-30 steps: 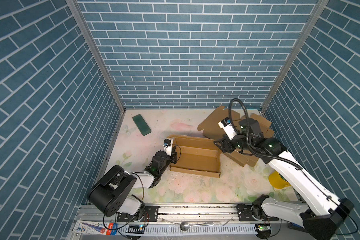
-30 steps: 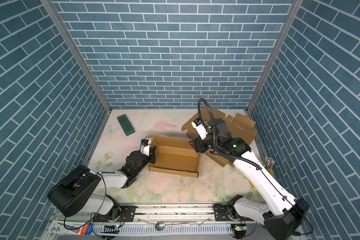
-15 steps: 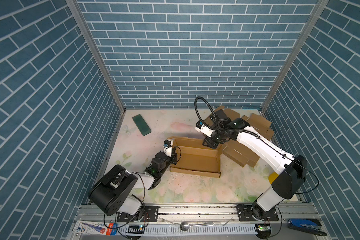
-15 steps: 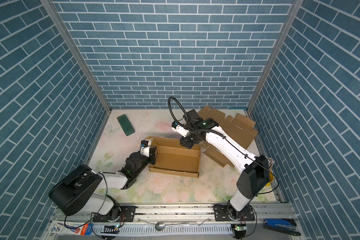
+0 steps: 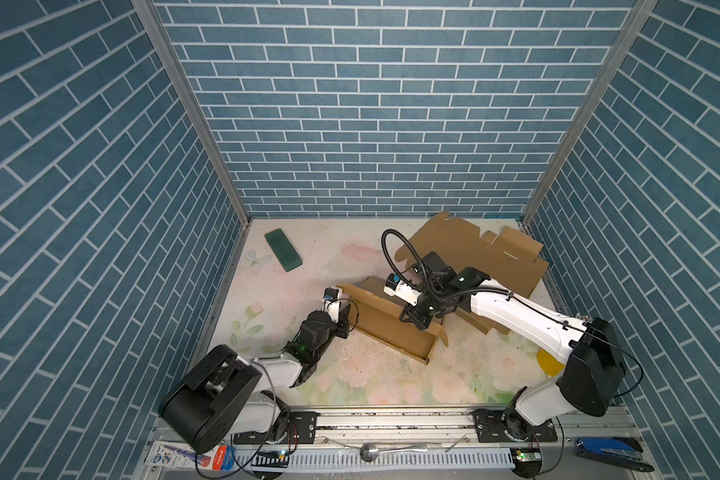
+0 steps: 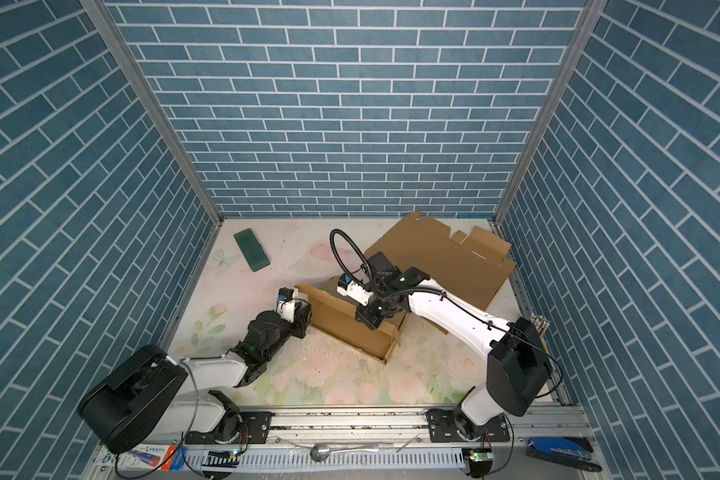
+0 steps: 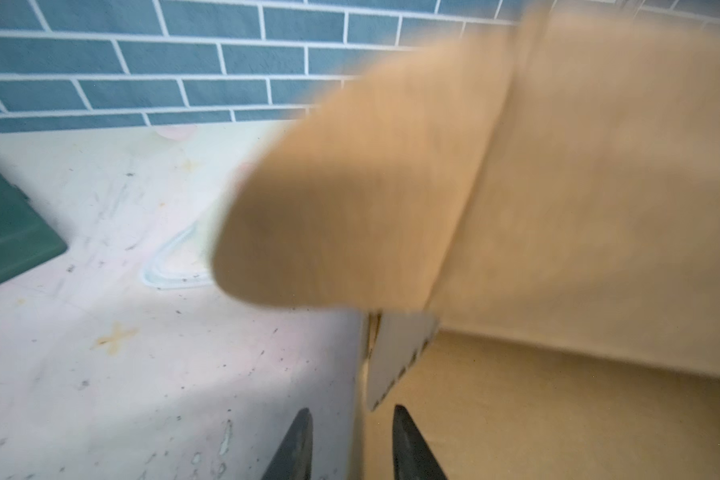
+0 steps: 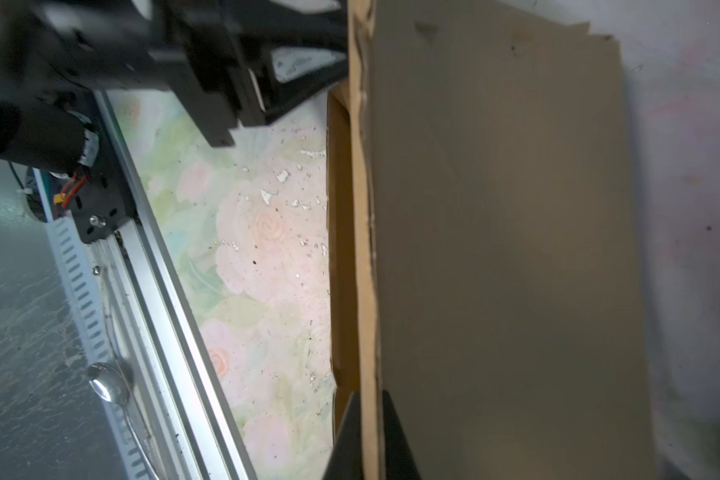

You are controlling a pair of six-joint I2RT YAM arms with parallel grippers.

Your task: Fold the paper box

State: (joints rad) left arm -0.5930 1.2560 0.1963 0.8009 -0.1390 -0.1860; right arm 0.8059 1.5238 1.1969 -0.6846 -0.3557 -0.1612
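Right claw (image 8: pixel 368 398) is clenched on the paper box (image 8: pixel 495 249). Its fingers (image 8: pixel 393 440) pinch a thin raw wall edge w/ no gap btwn pad and card. From above, this claw sits over the box's right-hand end, and its arm reaches in from the front right corner of the worktop (image 5: pixel 391 386).

Left claw (image 7: pixel 350 411) is released: its fingers (image 7: pixel 300 444) are parted, w/ a box wall edge standing btwn them and space on either side. In a top view it lies low at the box's left end.

The box is plain brown corrugated card, a shallow open-topped tray w/ low walls. A short flap juts out at its front right end, and a rounded flap shows blurred in the left wrist view. It sits approx. mid-worktop, open side up. Its long axis runs diagonally, from the left claw's end toward the worktop's front right corner.

Flat cardboard sheets (image 5: pixel 474 253) lie behind it in the rear right corner. A green block (image 5: pixel 283 250) lies well apart, near the rear left corner.
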